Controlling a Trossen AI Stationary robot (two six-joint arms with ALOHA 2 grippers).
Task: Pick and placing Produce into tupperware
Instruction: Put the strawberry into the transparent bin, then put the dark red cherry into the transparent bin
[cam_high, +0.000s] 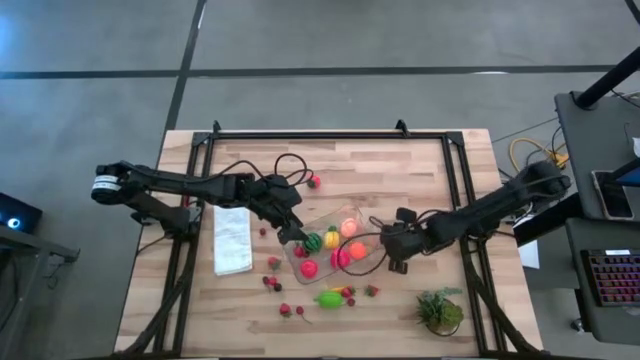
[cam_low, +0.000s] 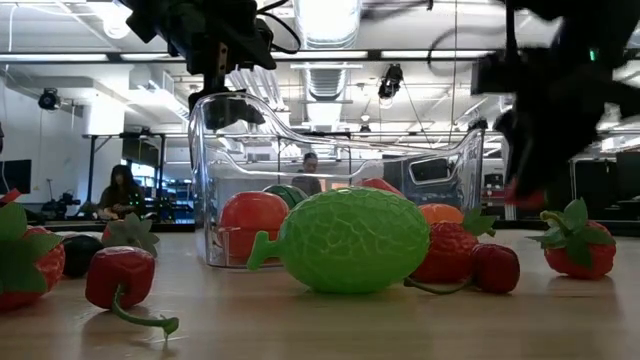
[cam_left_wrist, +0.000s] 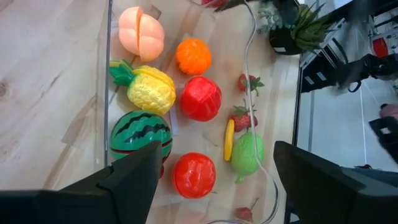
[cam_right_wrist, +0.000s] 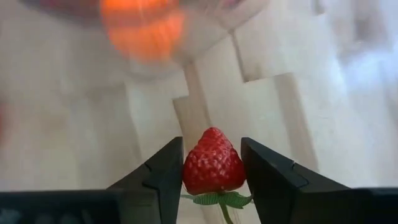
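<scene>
Wooden slatted counter (cam_high: 400, 190): right hand (cam_right_wrist: 213, 171) pinches a small red toy strawberry (cam_right_wrist: 212, 163) just right of the clear plastic rectangular tupperware (cam_high: 345, 218), probably to drop it in; left hand (cam_left_wrist: 214, 180) hangs wide over its left end.

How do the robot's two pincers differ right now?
The right pincer is shut on a small red toy strawberry, beside the clear plastic rectangular container. The left pincer stands open and empty, over the container's other end, above the striped dark-green toy melon. Both have two dark fingers.
</scene>
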